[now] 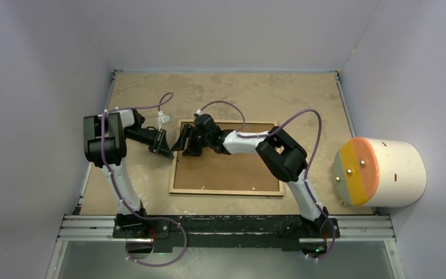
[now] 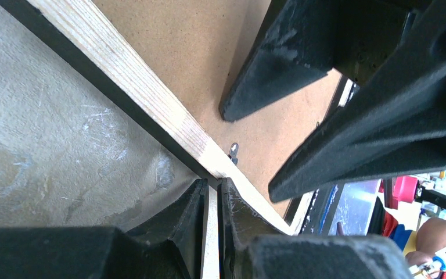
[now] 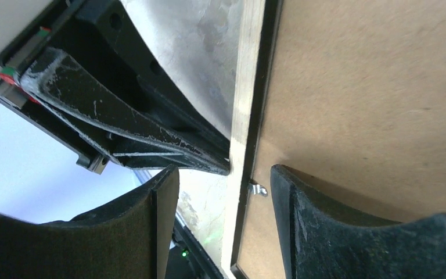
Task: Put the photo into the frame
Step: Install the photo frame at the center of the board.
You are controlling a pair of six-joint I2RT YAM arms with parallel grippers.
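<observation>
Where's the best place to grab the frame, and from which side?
The frame lies back up, too broad to span, so probably its narrow wooden rim at the left edge, approached from outside; the left gripper pinches there.

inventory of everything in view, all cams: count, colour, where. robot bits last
rectangular picture frame: 1, light wood rim with black outer edge, back up, table centre
flat brown backing board: 1, inside the frame
small silver metal tab: at least 1, on the rim's inner edge
white cylinder with orange-and-yellow end face: 1, past the table's right edge
tan mottled table: 1
photo: 0, not in view
purple cables: along both arms
left gripper: black, shut on the frame's rim
right gripper: black, open, straddling rim and tab
</observation>
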